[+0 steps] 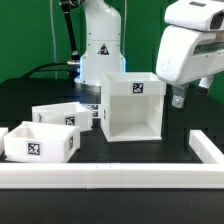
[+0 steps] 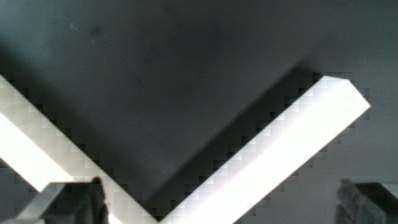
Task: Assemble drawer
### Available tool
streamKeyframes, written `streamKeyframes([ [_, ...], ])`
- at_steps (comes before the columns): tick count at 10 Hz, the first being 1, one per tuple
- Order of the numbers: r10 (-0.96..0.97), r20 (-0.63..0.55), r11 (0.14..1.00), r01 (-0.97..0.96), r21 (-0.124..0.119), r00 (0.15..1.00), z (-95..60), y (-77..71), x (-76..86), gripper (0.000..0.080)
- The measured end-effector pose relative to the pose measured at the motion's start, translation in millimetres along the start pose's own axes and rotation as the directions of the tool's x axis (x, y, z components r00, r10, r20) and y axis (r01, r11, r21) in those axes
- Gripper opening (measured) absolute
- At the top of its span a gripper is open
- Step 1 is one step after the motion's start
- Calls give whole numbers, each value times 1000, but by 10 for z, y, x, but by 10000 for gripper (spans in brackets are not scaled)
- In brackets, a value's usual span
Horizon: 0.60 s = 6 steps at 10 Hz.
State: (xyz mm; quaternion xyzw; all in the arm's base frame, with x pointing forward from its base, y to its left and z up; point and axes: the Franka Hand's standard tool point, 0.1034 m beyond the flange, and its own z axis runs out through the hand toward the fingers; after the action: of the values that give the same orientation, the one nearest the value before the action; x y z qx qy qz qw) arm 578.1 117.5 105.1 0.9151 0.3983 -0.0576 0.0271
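The tall white drawer housing (image 1: 132,105) stands upright mid-table with its open side to the front and a square tag on its front. Two low white trays lie at the exterior view's left: one near the front (image 1: 40,141), one behind it (image 1: 62,115). My gripper (image 1: 187,95) hangs in the air at the exterior view's right, beside and above the housing, touching nothing. In the wrist view the gripper (image 2: 222,205) is open and empty, with one dark finger (image 2: 71,200) at each side. The wrist view shows none of the drawer parts.
A long low white rail (image 1: 110,176) runs along the front and turns back at the exterior view's right (image 1: 205,148); its corner shows below the gripper (image 2: 302,130). The marker board (image 1: 92,112) lies between trays and housing. The robot base (image 1: 100,45) stands behind.
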Motion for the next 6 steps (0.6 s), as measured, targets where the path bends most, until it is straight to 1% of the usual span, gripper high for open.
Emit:
streamKeyframes([
  [1, 13, 20, 1000, -13, -7, 1000, 4, -10, -14, 649],
  [5, 14, 19, 1000, -14, -6, 1000, 4, -13, -17, 649],
  [6, 49, 10, 999, -49, 6, 999, -38, -17, -76, 649],
])
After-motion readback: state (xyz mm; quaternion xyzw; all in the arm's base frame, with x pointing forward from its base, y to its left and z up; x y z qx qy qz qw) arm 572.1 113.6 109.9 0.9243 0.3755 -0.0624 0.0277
